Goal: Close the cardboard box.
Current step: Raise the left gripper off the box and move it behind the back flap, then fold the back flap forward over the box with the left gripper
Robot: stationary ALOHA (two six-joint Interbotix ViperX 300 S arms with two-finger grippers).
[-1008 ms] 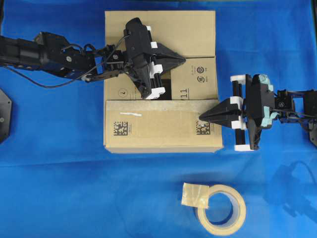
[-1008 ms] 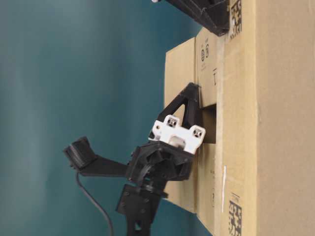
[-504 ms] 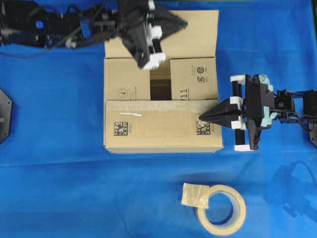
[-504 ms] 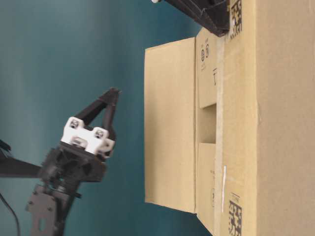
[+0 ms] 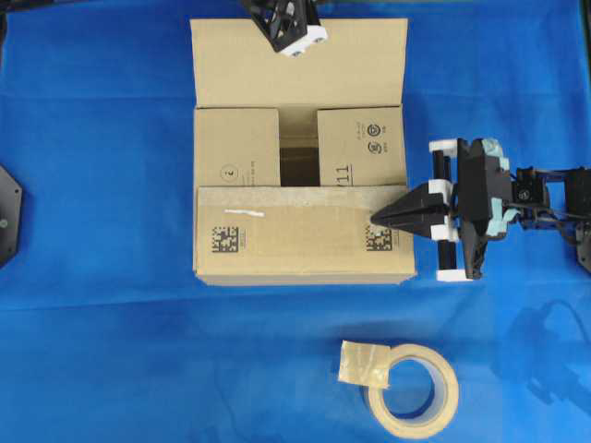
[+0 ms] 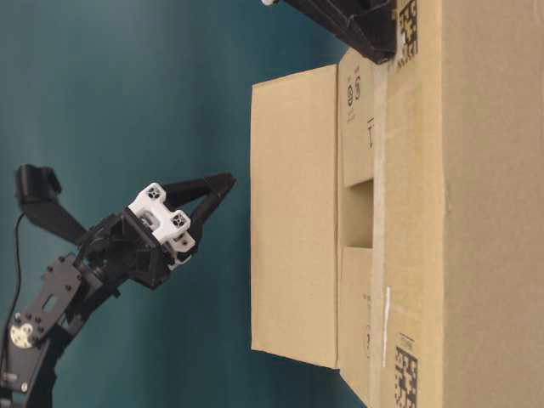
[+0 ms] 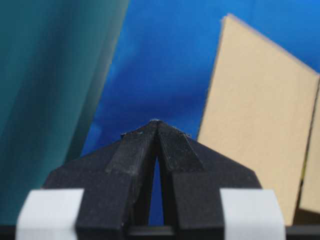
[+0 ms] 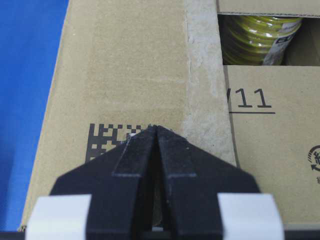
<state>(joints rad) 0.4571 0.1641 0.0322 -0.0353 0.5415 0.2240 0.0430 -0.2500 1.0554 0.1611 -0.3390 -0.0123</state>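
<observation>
The cardboard box (image 5: 300, 235) sits mid-table on blue cloth. Its near flap (image 5: 295, 231), carrying barcodes, lies folded flat. Both side flaps (image 5: 235, 148) are folded in, with a gap between them. The far flap (image 5: 295, 60) stands open, seen broadside in the table-level view (image 6: 293, 221). My left gripper (image 6: 228, 181) is shut and empty, hanging clear of that far flap at the top edge of the overhead view (image 5: 294, 26). My right gripper (image 5: 374, 219) is shut, its tip resting on the near flap by the barcode (image 8: 106, 140).
A beige tape roll (image 5: 411, 389) with a loose tab lies on the cloth at the front right. A yellow coil (image 8: 260, 32) shows inside the box through the gap. A black mount (image 5: 7, 217) sits at the left edge.
My left gripper lifted off the box top and drew back past the far edge. The far flap swung back up. The right arm stayed still.
</observation>
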